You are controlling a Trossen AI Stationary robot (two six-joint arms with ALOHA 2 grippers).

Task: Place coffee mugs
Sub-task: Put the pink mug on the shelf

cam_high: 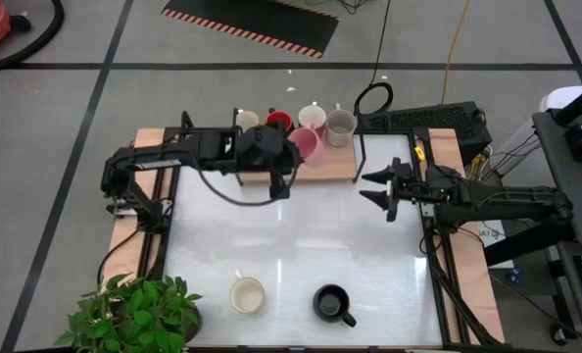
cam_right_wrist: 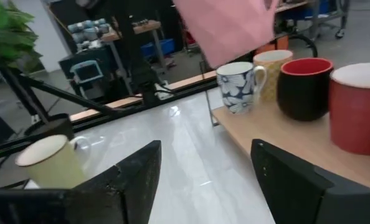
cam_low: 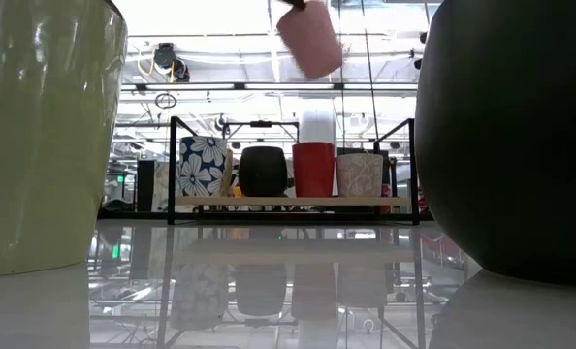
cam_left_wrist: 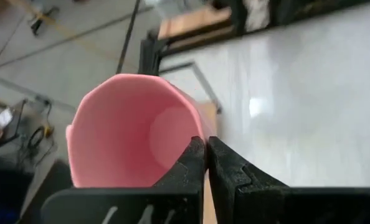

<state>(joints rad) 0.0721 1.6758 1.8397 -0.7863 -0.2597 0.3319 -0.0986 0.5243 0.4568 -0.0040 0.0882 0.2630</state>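
My left gripper [cam_high: 289, 157] is shut on a pink mug [cam_high: 307, 145], held high over the front edge of a wooden shelf [cam_high: 364, 162] at the table's far side. The mug also shows in the low view [cam_low: 310, 39]. Several mugs stand on the shelf: a floral one [cam_right_wrist: 238, 87], a speckled one [cam_right_wrist: 272, 62], a black-and-red one [cam_right_wrist: 304, 87] and a red one [cam_right_wrist: 359, 109]. A cream mug [cam_high: 247, 294] and a black mug [cam_high: 332, 304] stand near the table's front edge. My right gripper [cam_high: 377, 186] is open and empty, right of the table's middle. My left gripper holds the pink mug by its wall at the rim [cam_left_wrist: 197, 127], one finger [cam_left_wrist: 191, 165] inside the mug and one [cam_left_wrist: 228, 171] outside. The mug is lifted clear, high above the shelf, and hangs tilted.
A green potted plant [cam_high: 134, 314] stands at the table's near left corner. A black metal frame [cam_low: 172, 165] surrounds the shelf. The white tabletop [cam_high: 301, 245] between the shelf and the two near mugs is bare.
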